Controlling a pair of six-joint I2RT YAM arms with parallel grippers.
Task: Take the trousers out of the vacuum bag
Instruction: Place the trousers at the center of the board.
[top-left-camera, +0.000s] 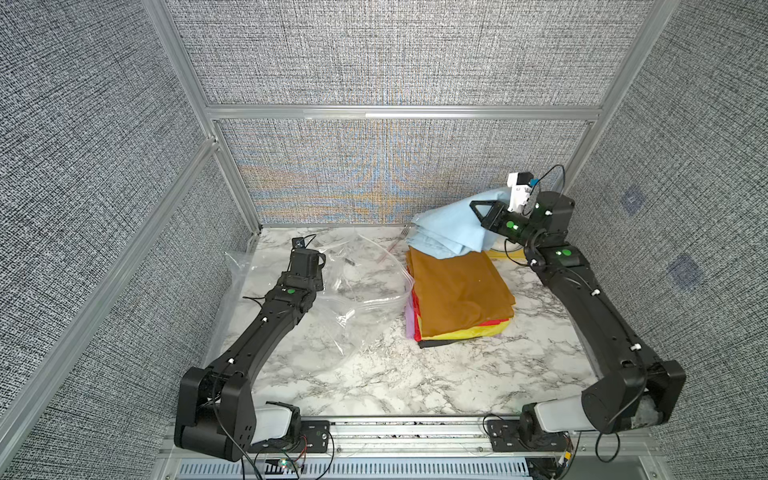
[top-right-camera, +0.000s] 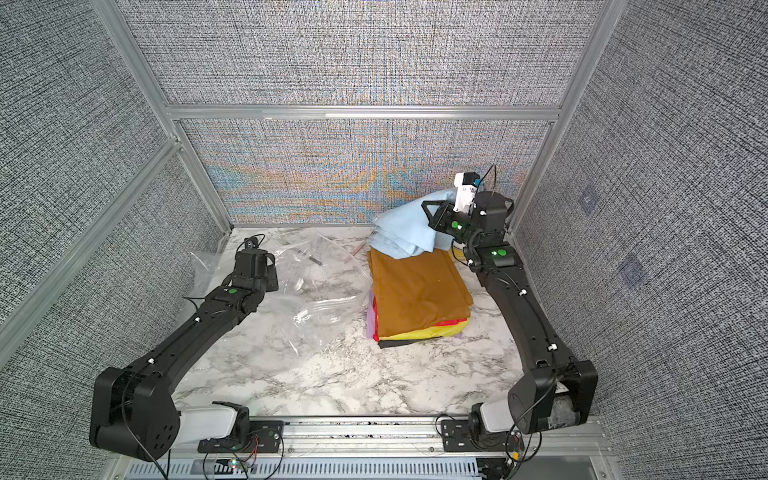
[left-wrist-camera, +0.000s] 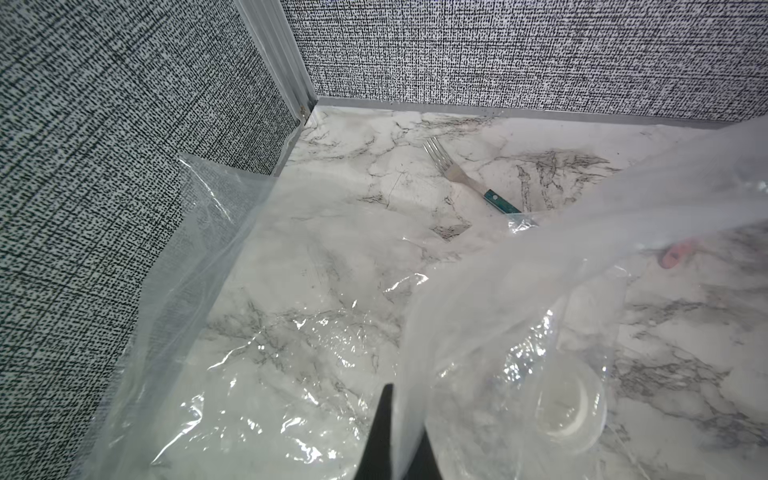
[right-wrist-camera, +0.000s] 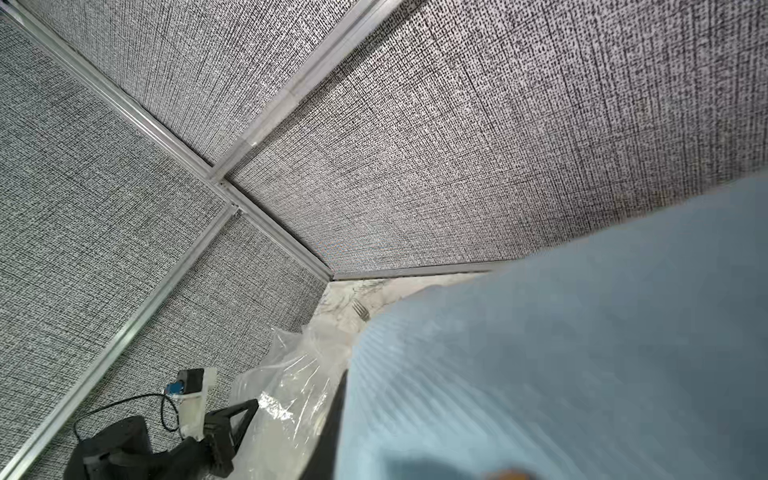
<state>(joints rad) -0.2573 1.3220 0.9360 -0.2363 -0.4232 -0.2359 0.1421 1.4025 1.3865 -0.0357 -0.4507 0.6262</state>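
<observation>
Two holds: I see both firm;
left gripper (left-wrist-camera: 401, 436): pinching bag (left-wrist-camera: 291, 374);
right gripper (top-left-camera: 474, 206): pinching blue trousers (top-left-camera: 449, 232) above the stack (top-left-camera: 457, 291)

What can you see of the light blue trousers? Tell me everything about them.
The light blue trousers are soft, matte cloth, folded in loose layers, and look finely ribbed up close. One end is raised, pinched in the shut right pincer. The rest droops onto the far end of the orange trousers lying beneath. They fill most of the right wrist view.
</observation>
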